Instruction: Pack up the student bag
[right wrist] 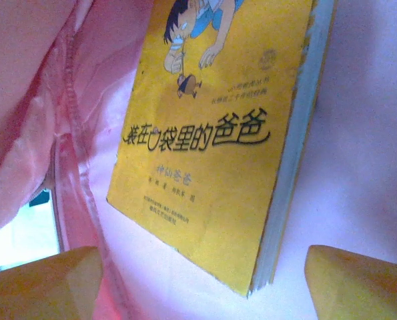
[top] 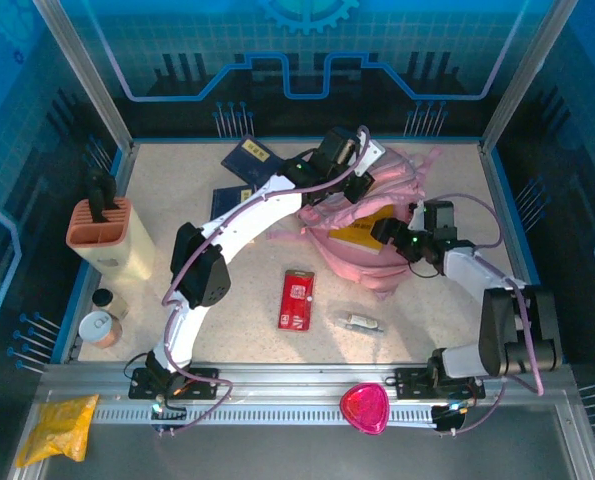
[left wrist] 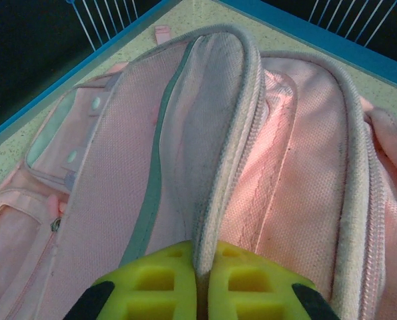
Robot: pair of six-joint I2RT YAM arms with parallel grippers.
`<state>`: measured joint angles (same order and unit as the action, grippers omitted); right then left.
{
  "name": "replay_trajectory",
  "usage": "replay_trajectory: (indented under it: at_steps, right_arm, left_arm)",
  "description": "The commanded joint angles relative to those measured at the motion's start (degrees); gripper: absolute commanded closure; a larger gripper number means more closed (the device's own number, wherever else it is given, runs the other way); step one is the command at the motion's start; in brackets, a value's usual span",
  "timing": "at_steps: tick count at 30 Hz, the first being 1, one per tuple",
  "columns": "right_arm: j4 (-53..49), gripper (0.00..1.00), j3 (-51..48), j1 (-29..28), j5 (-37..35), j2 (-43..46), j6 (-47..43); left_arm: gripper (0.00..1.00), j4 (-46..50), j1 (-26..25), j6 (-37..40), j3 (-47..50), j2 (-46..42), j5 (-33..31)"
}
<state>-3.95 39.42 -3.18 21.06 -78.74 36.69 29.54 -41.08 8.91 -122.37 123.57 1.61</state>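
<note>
Top external shows crumpled pink student bag (top: 377,268).

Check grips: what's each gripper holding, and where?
Left gripper pinches the student bag by its zippered opening rim. Right gripper open, holding nothing; yellow book lies inside.

red pkt (top: 297,298) ctr | blue bk (top: 252,158) far | can (top: 99,328) L edge
</note>
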Motion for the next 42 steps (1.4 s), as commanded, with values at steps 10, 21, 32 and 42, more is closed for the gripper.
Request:
replay_trajectory:
  at_steps: [10, 21, 32, 42]
  right_arm:
    - [-1.64, 0.72, -2.34, -9.58, -3.96, -2.52, 0.92]
    - [9.36, 0.95, -2.42, -7.97, -9.63, -7.67, 0.43]
    - [17.35, 0.96, -0.74, 1.55, -5.65, -11.96, 1.25]
    - [11.76, 0.85, 1.66, 2.53, -2.57, -11.22, 2.84]
  left_arm:
    - [1.0, -3.78, 0.37, -1.26, -2.39, -4.74, 3.51]
    - [1.0, -1.42, 0.42, -0.43, -3.5, -4.58, 4.54]
    - [1.0, -2.37, 0.47, 0.32, -2.71, -4.92, 4.37]
    - [1.0, -2.59, 0.49, -0.15, -2.49, -4.3, 4.22]
